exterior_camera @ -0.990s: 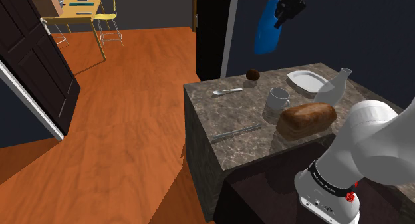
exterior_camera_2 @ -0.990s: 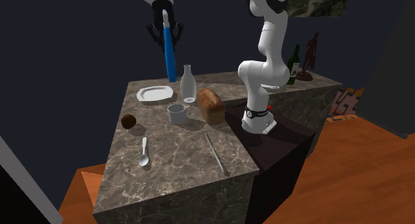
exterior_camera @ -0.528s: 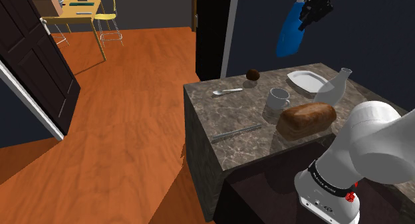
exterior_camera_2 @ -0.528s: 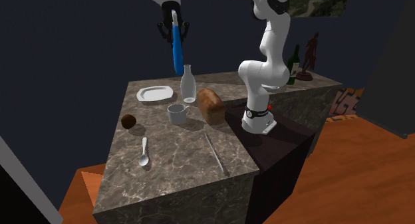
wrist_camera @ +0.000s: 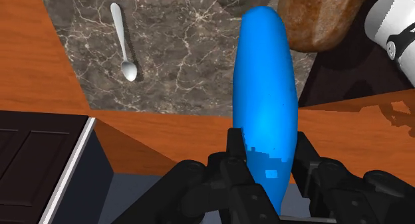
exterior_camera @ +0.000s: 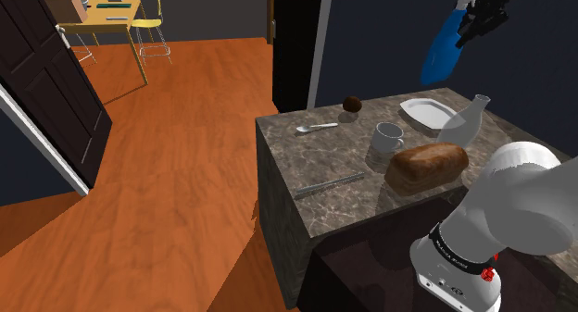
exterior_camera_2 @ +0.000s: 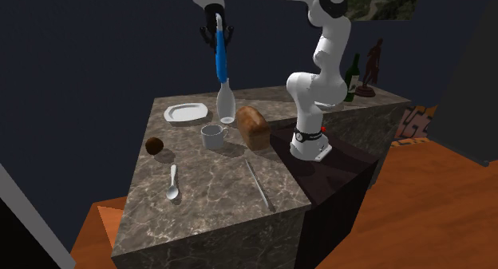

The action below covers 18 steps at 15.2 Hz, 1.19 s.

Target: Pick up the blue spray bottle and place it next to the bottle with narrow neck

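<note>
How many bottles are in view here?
3. The blue bottle is clasped in the pincer; a clear narrow-necked bottle stands beside the white plate; a dark green bottle stands beside the figurine. Others may be hidden.

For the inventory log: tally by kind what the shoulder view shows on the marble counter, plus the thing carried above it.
Bottles: 2 (blue spray bottle, clear narrow-necked bottle)
Cutlery: 2 (spoon, knife)
Crockery: 2 (plate, mug)
Bread loaf: 1
Brown round thing: 1
Total: 8
</note>
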Tool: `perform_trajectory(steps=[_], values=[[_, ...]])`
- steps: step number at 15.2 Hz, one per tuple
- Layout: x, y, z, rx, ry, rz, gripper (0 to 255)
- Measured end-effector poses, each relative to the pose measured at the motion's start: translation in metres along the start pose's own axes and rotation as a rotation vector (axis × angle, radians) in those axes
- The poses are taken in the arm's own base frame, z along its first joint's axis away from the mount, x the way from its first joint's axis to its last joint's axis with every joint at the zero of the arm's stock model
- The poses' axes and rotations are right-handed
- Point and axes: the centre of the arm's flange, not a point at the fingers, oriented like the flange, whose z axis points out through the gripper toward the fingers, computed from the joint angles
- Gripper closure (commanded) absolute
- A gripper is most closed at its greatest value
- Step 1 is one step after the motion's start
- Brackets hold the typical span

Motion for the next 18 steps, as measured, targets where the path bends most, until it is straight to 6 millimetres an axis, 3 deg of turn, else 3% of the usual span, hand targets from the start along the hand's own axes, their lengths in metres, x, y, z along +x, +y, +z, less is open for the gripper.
perform_trajectory(steps=[18], values=[[-0.193,-0.096,-0.099,0.0,0.0,-0.001,255]])
